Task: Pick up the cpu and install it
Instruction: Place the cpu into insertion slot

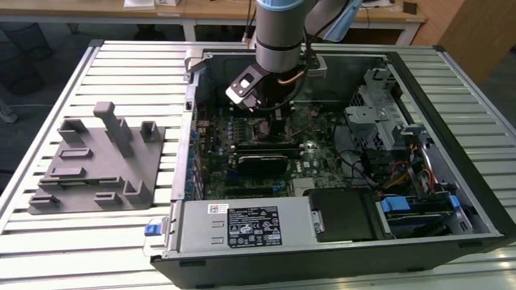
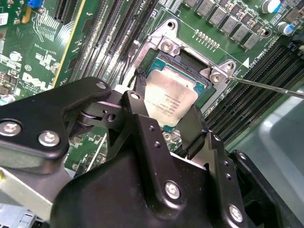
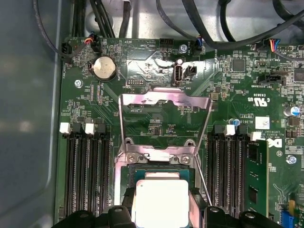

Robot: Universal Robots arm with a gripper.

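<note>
The cpu [image 2: 168, 102], a flat silver square with a pale edge, sits low over the open black-framed socket [image 2: 190, 61] on the green motherboard. My gripper [image 2: 167, 116] is shut on the cpu, with one black finger against each of two opposite edges. I cannot tell whether the chip rests in the socket or hangs just above it. The first wrist view shows the cpu [image 3: 159, 202] between the fingers [image 3: 124, 209], with the metal load plate [image 3: 164, 99] swung open beyond it. In the exterior view the gripper [image 1: 262, 112] reaches down into the open computer case [image 1: 451, 175].
Memory slots [image 3: 85, 166] flank the socket on both sides. A thin retention lever [image 2: 266, 86] sticks out beside it. A grey fixture block [image 1: 96, 160] lies on the slatted table at the exterior view's left. The power supply [image 1: 241, 223] and drive cage [image 1: 379, 109] crowd the case.
</note>
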